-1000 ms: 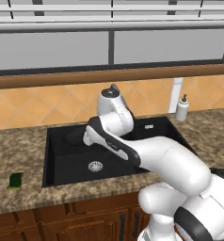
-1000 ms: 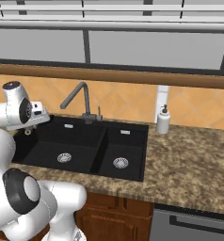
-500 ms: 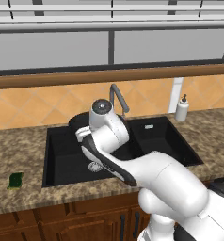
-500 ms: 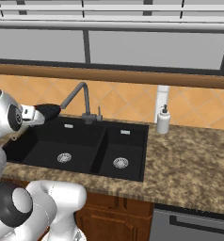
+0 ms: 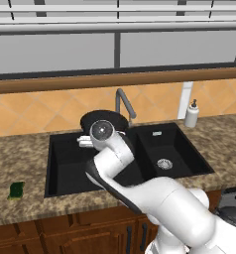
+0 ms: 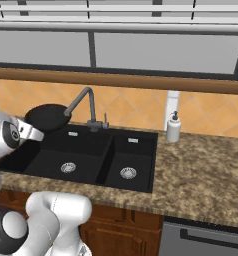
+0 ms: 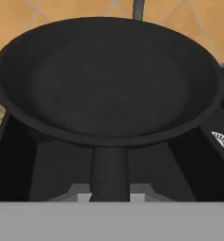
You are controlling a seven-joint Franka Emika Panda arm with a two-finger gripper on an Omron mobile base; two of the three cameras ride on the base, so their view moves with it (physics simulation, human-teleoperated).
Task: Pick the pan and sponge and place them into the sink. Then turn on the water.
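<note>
Granite counter rims the sink; the gripper, clenched on the pan handle, should lower it level into the large left basin.

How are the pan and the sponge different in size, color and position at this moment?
Size: the pan is wide and round; the sponge is a small block, much smaller.
Color: the pan is black; the sponge is dark green.
Position: the pan is held in the air above the large basin of the sink, its handle in the gripper; the sponge lies on the counter, left of the sink.
Neither is in the sink yet.
</note>
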